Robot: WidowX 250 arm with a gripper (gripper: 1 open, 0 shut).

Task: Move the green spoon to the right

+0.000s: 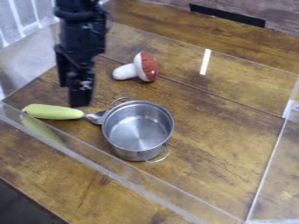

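The green spoon (52,111) lies flat on the wooden table near the front left. Its yellow-green handle points left and its small silver bowl (93,117) rests against the rim of the steel pot (138,129). My black gripper (73,89) hangs open just behind and above the handle, fingers pointing down with nothing between them. It does not touch the spoon.
A red-and-white toy mushroom (138,66) lies on its side behind the pot. Clear plastic walls (176,188) fence the table along the front and at the right. Bare wood stretches to the right of the pot.
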